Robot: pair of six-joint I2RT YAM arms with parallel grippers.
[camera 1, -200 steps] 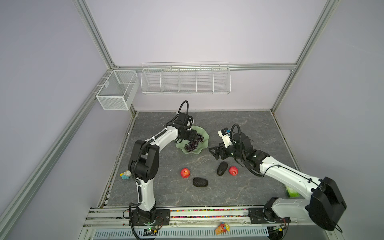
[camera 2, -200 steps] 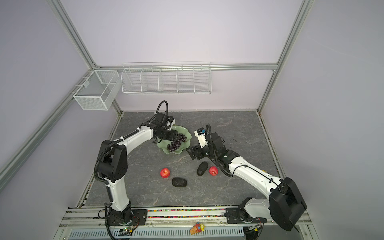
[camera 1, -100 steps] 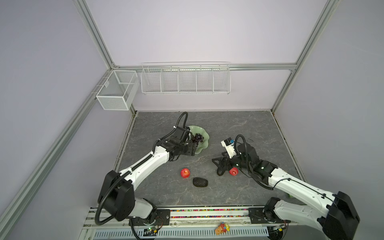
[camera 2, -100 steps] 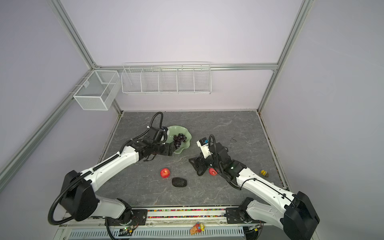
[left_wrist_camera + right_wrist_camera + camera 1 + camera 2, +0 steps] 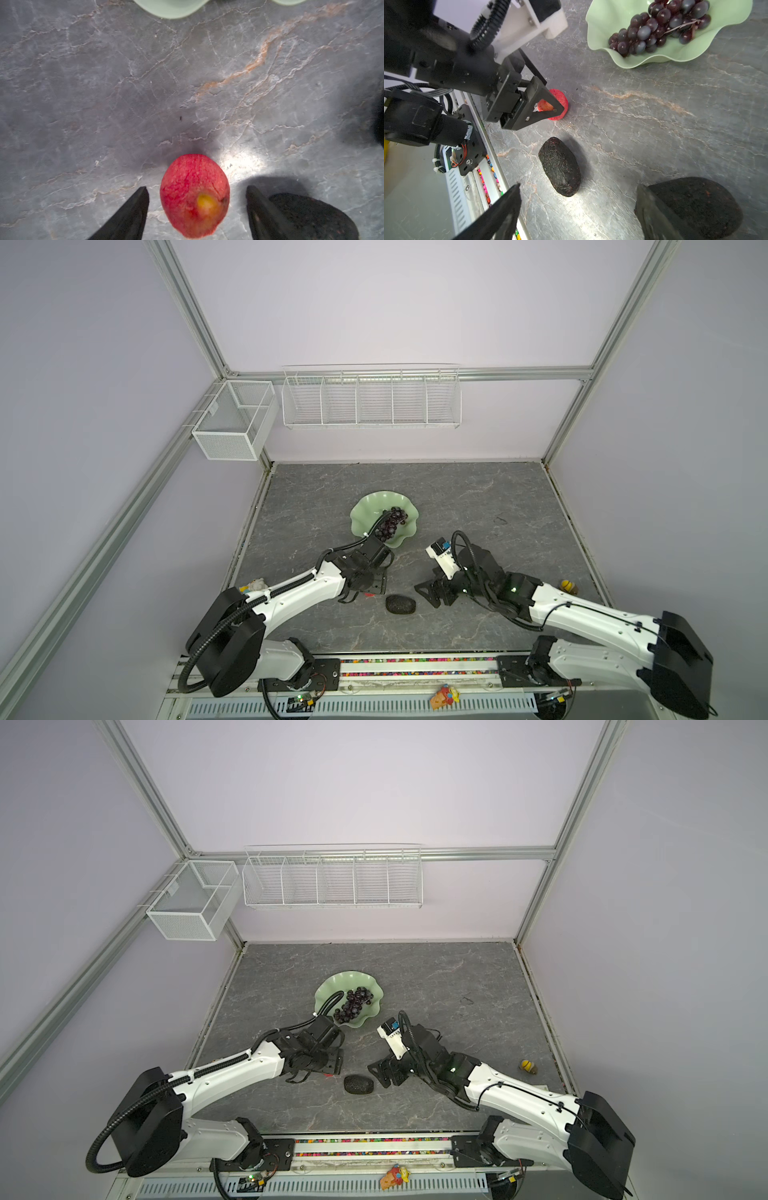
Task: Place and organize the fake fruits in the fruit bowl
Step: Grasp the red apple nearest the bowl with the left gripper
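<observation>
The left gripper (image 5: 197, 188) hangs released, its jaws straddling but not touching a red apple (image 5: 195, 199) on the table (image 5: 104, 83), the fruit bowl (image 5: 170, 10) straight ahead, while the right gripper (image 5: 578, 187), equally released, hovers just beside an avocado (image 5: 695, 207).

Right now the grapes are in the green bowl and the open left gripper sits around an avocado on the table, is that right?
Not quite. The open left gripper sits around a red apple, not an avocado; the left wrist view shows it between the open jaws. The grapes are indeed in the green bowl.
</observation>
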